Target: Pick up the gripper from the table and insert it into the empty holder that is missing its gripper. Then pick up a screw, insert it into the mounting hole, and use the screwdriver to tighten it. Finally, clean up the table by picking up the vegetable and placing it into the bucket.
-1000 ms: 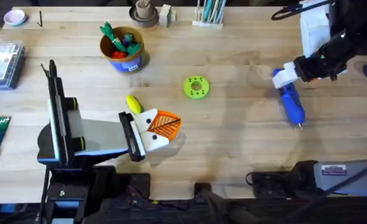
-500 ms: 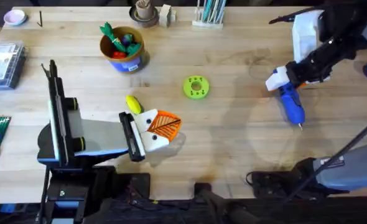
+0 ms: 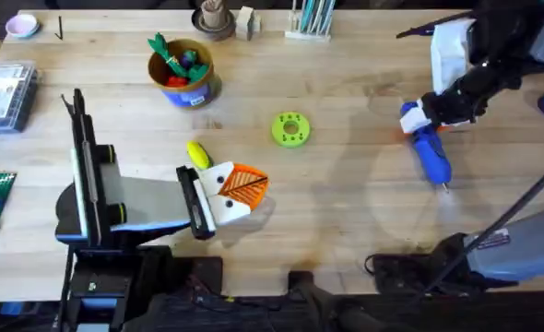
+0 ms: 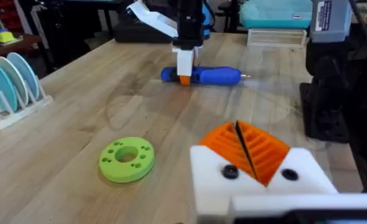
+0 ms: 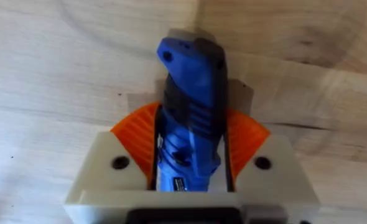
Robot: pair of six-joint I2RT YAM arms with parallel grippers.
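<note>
Screwdriver [image 3: 430,152] lies on table [image 3: 346,198] at right | left gripper [image 3: 240,187] rests mid-table, orange pads [image 4: 249,147] clenched together, yellow vegetable [image 3: 198,154] just beside | green disc [image 3: 290,129] centre | right gripper [image 3: 423,118] grasps screwdriver handle between its pads [image 5: 246,138].

One screwdriver [image 3: 431,152], between the right gripper's [image 3: 418,118] pads. One green disc [image 3: 290,130] out ahead of the left gripper [image 3: 240,189], one yellow vegetable [image 3: 197,154] just beside it. One bucket [image 3: 182,76], farther off. Two grippers in all.
</note>
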